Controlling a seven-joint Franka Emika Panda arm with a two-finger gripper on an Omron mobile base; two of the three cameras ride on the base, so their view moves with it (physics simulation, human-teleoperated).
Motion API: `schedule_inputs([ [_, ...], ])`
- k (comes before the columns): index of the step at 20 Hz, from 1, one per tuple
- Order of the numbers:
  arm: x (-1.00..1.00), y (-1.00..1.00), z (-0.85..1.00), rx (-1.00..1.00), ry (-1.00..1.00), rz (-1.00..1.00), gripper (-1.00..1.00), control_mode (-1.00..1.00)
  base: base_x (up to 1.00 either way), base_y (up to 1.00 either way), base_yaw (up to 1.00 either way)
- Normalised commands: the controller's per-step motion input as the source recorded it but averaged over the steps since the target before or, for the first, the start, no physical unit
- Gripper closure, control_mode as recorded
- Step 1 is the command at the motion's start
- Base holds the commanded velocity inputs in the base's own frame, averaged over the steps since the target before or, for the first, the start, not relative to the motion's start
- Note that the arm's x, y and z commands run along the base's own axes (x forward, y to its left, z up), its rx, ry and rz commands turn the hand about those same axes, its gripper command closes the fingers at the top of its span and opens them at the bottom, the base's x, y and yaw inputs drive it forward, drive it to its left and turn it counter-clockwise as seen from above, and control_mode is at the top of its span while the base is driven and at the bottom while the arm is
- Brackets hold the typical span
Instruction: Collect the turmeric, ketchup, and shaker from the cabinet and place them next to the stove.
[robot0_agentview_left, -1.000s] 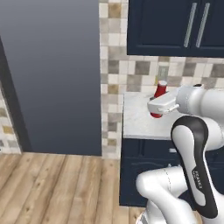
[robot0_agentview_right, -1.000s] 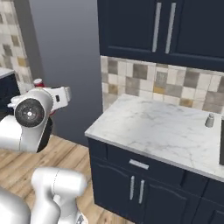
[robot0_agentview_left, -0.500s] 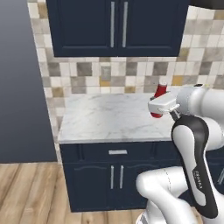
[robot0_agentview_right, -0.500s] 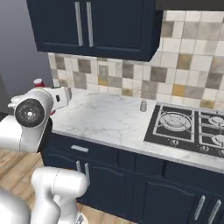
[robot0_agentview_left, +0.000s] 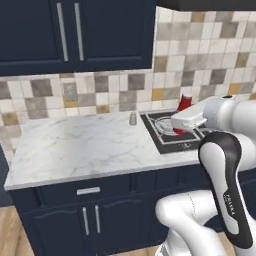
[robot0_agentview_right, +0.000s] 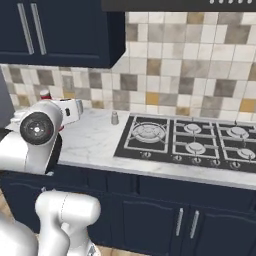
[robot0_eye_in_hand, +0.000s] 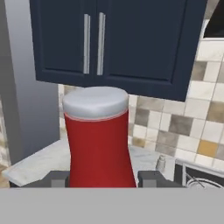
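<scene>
Small red ketchup bottle with a white cap (robot0_eye_in_hand: 99, 140) clamped upright between the two dark fingertips of the gripper (robot0_eye_in_hand: 103, 178), carried high over the white marble counter (robot0_agentview_left: 75, 147) near the black cooktop with grey grates (robot0_agentview_right: 190, 142), probably kept level for setting down beside it. Short pale grey shaker (robot0_agentview_left: 133, 118) already standing on the counter just left of the stove; navy wall cabinet with silver bar handles (robot0_agentview_left: 70, 32) closed above. No label, brand or writing legible on the bottle.

ketchup (robot0_eye_in_hand: 99, 142): between the gripper (robot0_eye_in_hand: 103, 178) fingers, above the counter (robot0_agentview_left: 75, 145)
shaker (robot0_agentview_right: 114, 118): on the counter's back edge, just left of the stove (robot0_agentview_right: 200, 142)
cabinet (robot0_agentview_left: 75, 32): on the wall above the counter
</scene>
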Motion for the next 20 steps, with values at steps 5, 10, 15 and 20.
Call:
schedule_inputs([
  [5,0.00,0.00,0.00,0.00,0.00,0.00,1.00,1.00,0.50,0.04,-0.30],
  [10,0.00,0.00,0.00,0.00,0.00,0.00,1.00,1.00,0.67,0.27,-0.13],
  [15,0.11,0.00,-0.20,-0.01,0.02,0.01,1.00,-1.00,0.58,0.24,-0.01],
  [20,0.42,0.00,-1.00,-0.09,0.08,0.11,1.00,-1.00,0.00,0.00,0.00],
])
